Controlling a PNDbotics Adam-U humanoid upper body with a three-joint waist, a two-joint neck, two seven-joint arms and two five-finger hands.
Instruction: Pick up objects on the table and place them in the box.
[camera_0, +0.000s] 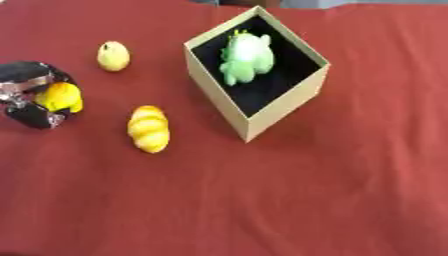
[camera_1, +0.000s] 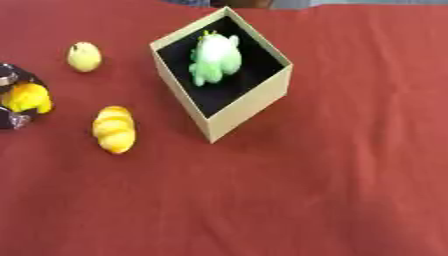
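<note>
At the tabletop's (camera_0: 332, 200) left edge, the left hand (camera_0: 31, 97) curls round a yellow toy (camera_0: 59, 96), well apart from the box (camera_0: 262, 122). It looks light, soft and squashy; gripping across its middle should suit. The right hand is unseen.

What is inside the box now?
Inside the box lies one green and white soft toy on a black lining. The floor under the toy is covered.

left hand (camera_0: 31, 95) cut off at left edge, yellow object (camera_0: 59, 97) partly hidden in its fingers
</note>
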